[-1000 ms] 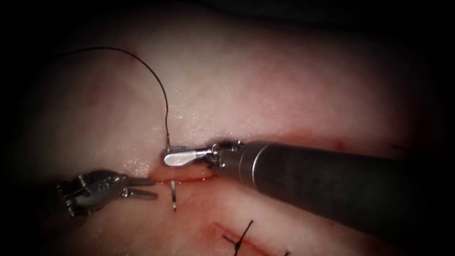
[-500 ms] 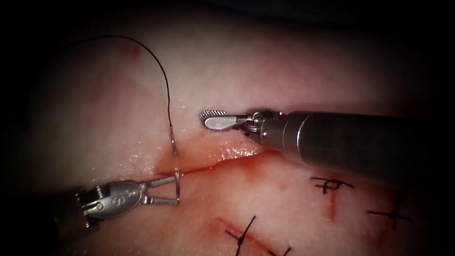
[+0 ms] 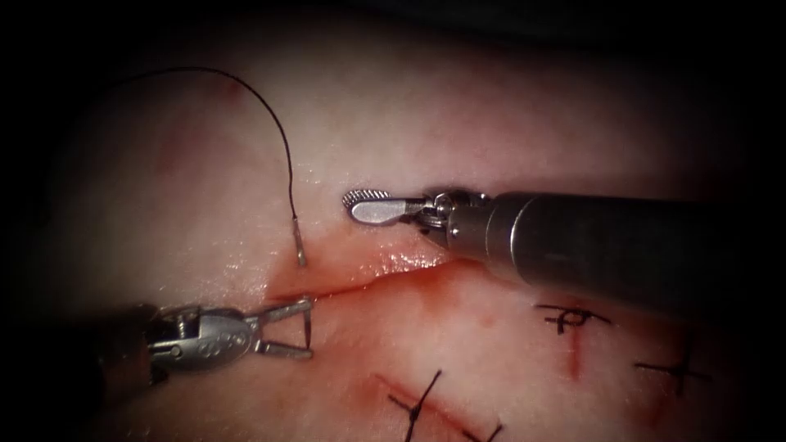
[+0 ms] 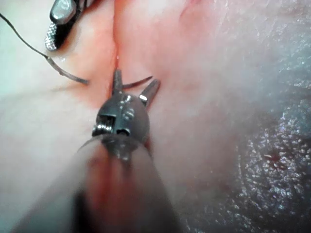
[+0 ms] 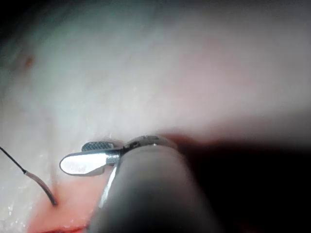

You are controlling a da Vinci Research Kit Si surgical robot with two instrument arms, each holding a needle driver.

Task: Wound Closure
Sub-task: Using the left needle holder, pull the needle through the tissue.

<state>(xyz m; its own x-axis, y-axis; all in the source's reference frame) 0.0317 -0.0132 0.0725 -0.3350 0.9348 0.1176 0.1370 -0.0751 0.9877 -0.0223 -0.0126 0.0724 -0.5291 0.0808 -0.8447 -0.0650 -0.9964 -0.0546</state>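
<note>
- Thread [image 3: 270, 123]: thin dark strand, arced over the pale tissue [image 3: 491, 115] left of the cut [image 3: 360, 282], ran down to the needle's swaged end. Limp, light, likely to snag.
- Left tool [image 3: 309, 329]: jaws spread open around the needle's emerged tip, not clamped on it; held nothing.
- Needle [image 3: 300, 248]: curved steel, thin, stiff, smooth. In the tissue across the cut; tail end stuck out above the cut at its left end, tip showed below it between the left jaws. Middle of curve buried.
- Handling, my read: needle is slippery and tiny, best gripped just behind the tip on the exposed part, flat across the jaws. Tissue soft, wet, would tear if yanked.
- Red fluid [image 3: 393, 266]: glossy film along the cut.
- Right tool [image 3: 368, 203]: metal serrated jaws slightly parted, empty, hovered above the cut right of the needle, apart from it.
- 3 dark finished stitches [image 3: 417, 405] lower right.
</note>
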